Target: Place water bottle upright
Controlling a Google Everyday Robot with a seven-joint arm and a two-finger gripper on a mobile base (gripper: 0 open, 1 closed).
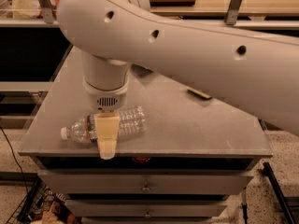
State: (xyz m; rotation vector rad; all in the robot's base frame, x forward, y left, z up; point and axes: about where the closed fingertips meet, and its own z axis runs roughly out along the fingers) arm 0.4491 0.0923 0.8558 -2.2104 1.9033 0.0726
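Water bottle (pixel 130 122) is lying on its side near the worktop's (pixel 196 129) front-left edge, white cap pointing left. Claw (pixel 107 138) is hanging straight down across its label band; can't tell whether it's spread or pinching. Arm (pixel 187 55) is reaching in from the right, wrist pointing vertically down.

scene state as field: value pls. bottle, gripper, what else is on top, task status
bottle: water bottle, lying on its side, white cap toward picture-left
bottle place: front-left of the grey table top, near the front edge
gripper: gripper down at the bottle's middle, crossing in front of it
hold: cannot tell
other: small flat object further back and to the right, partly hidden by the arm
below: drawers
task: not done, bottle not upright
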